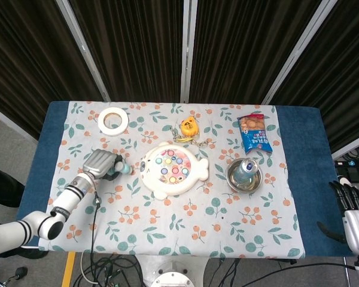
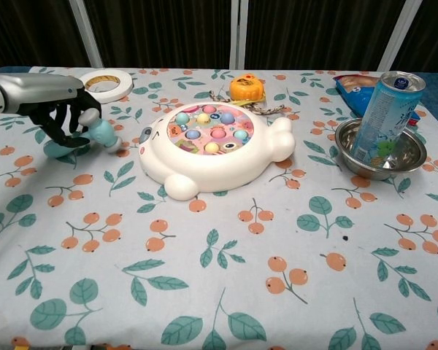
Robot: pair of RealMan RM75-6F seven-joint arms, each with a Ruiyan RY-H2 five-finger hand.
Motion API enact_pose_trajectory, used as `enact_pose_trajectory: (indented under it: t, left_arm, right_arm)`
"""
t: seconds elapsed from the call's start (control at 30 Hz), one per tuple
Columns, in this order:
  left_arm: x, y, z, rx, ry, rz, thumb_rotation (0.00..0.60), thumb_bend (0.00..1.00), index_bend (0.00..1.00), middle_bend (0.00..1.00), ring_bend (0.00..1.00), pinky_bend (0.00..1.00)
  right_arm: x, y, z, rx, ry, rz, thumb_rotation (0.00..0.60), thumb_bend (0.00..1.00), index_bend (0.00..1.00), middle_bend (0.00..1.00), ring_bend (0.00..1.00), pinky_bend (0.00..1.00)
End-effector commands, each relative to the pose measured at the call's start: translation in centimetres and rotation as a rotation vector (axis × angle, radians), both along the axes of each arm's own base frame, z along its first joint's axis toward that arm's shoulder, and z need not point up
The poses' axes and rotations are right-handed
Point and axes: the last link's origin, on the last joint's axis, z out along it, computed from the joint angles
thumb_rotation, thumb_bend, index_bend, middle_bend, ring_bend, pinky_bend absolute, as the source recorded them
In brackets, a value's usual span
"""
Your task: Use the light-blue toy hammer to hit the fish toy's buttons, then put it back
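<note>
Light-blue toy hammer (image 2: 96, 133) held by left hand (image 2: 64, 117), fingers curled round it, low over tablecloth (image 2: 226, 277) at left side. Hammer head pointed toward fish toy (image 2: 213, 149), near it, not touching. Fish toy set in middle of cloth, coloured buttons (image 2: 210, 131) seen on top. Right hand (image 1: 354, 210) seen at far right edge in head view, off table, fingers spread, nothing held. Tape roll (image 2: 106, 79) placed behind left hand. Can (image 2: 384, 117) stood upright in metal bowl (image 2: 409, 157) at right. Orange toy (image 2: 247, 87) found behind fish.
</note>
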Motion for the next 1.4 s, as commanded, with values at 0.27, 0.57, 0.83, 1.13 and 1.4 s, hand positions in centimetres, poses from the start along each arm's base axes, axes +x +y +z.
enact_pose_trajectory:
  t: [0.27, 0.57, 0.83, 1.13, 1.4]
  left_arm:
    - [-0.2, -0.3, -0.2, 0.002, 0.005, -0.017, 0.600, 0.50, 0.38, 0.44, 0.32, 0.44]
    - [-0.2, -0.6, -0.2, 0.006, 0.007, -0.026, 0.600, 0.35, 0.33, 0.40, 0.29, 0.42]
    - [0.0, -1.0, 0.5, 0.024, -0.006, -0.037, 0.600, 0.33, 0.31, 0.39, 0.28, 0.41]
    - [-0.5, -1.9, 6.7, 0.203, -0.215, 0.010, 0.600, 0.33, 0.26, 0.38, 0.25, 0.35]
    - [-6.2, -5.5, 14.2, 0.440, -0.290, 0.138, 0.600, 0.31, 0.26, 0.33, 0.12, 0.17]
  right_arm:
    - [0.0, 0.2, 0.0, 0.000, 0.000, -0.003, 0.600, 0.07, 0.00, 0.08, 0.00, 0.00]
    - [0.1, 0.3, -0.1, -0.001, -0.001, -0.001, 0.600, 0.07, 0.00, 0.08, 0.00, 0.00]
    - [0.2, 0.4, 0.0, -0.006, 0.000, 0.002, 0.600, 0.07, 0.00, 0.08, 0.00, 0.00]
    - [0.1, 0.5, 0.1, -0.009, 0.002, -0.006, 0.600, 0.07, 0.00, 0.09, 0.00, 0.00]
    - [-0.4, 0.1, 0.6, -0.008, -0.009, -0.015, 0.600, 0.09, 0.00, 0.09, 0.00, 0.00]
